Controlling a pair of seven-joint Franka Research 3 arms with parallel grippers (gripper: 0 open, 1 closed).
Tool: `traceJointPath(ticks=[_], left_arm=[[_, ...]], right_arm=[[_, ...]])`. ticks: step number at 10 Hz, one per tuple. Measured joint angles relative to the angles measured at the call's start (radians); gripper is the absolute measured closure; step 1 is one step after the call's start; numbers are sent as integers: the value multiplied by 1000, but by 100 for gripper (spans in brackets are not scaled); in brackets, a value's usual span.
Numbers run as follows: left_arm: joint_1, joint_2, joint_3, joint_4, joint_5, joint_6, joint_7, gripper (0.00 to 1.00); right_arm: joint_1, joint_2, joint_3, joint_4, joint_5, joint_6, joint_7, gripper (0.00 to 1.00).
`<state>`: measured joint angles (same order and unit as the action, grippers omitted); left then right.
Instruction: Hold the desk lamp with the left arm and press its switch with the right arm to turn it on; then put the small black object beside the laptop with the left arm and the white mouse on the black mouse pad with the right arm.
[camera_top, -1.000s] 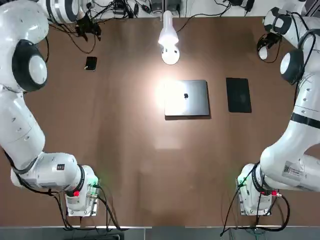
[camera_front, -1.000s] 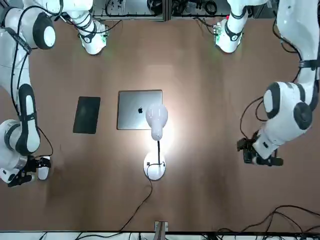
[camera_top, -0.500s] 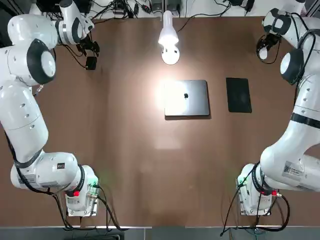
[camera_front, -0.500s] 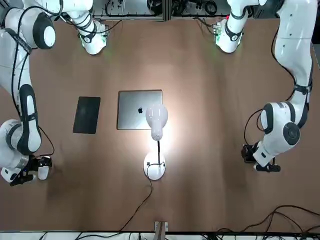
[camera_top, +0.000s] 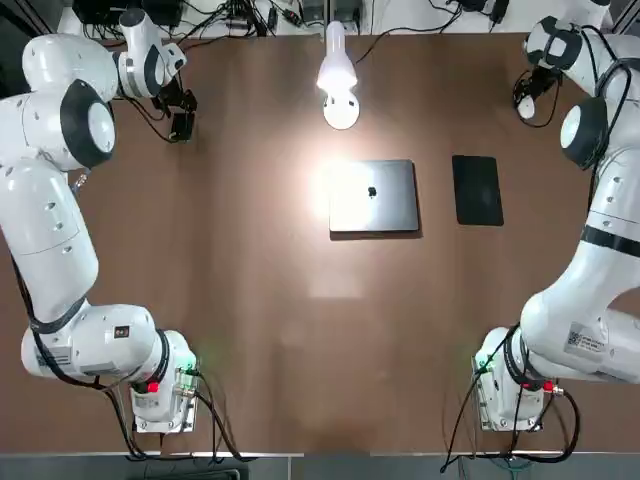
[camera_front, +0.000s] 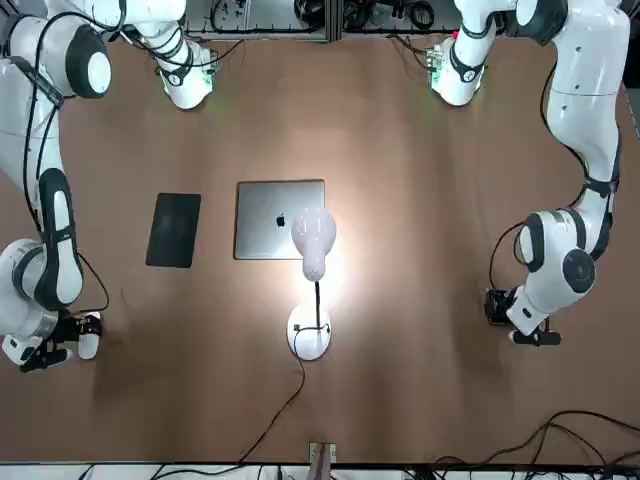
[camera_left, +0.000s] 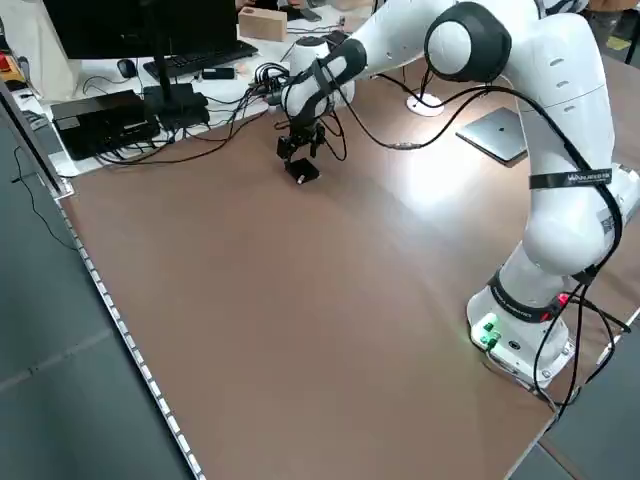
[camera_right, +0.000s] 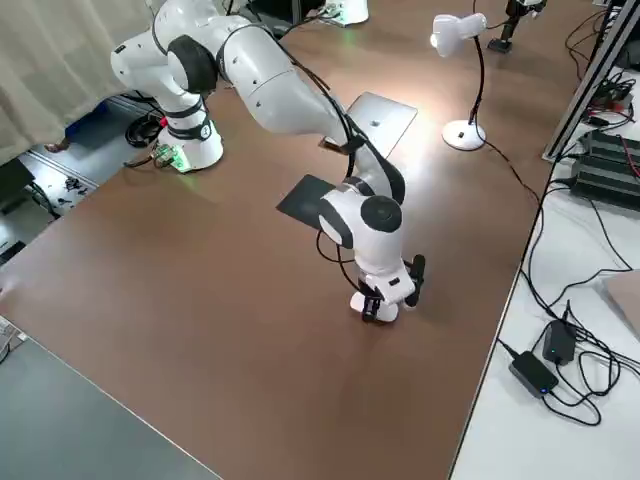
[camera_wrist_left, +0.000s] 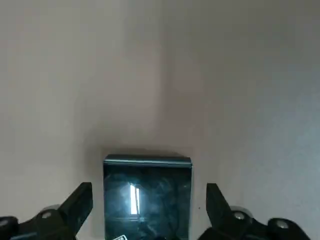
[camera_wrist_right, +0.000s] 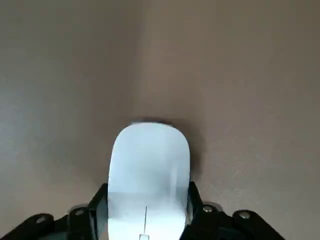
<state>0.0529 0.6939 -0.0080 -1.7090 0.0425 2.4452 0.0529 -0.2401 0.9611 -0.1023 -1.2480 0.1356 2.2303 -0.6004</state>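
From overhead, our left gripper (camera_top: 180, 112) hangs over the small black object (camera_top: 181, 126), far left of the laptop (camera_top: 373, 196). In its wrist view, spread fingers (camera_wrist_left: 75, 206) straddle it; we should descend squarely. The right gripper (camera_wrist_right: 145, 212) pinches the white mouse (camera_wrist_right: 149, 165); lift gently toward the mouse pad (camera_top: 477, 189).

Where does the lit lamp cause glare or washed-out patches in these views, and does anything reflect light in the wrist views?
Top view: the desk lamp blows out the tabletop and the laptop lid's near edge. Front view: a bright halo surrounds the lamp head. Left wrist view: the small black object carries a specular streak. Right wrist view: the white mouse is unevenly lit.
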Motion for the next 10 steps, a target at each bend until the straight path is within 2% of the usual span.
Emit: traceJointPath(ticks=[5, 7, 10], left_arm=[[1, 2, 14, -29, 0, 0, -11, 0], [1, 2, 15, -31, 0, 0, -11, 0], [-3, 8, 15, -35, 0, 6, -11, 0]], right_arm=[[18, -26, 10, 7, 0, -26, 11, 36], [52, -68, 12, 9, 0, -125, 53, 36], [116, -173, 13, -10, 0, -324, 197, 36]])
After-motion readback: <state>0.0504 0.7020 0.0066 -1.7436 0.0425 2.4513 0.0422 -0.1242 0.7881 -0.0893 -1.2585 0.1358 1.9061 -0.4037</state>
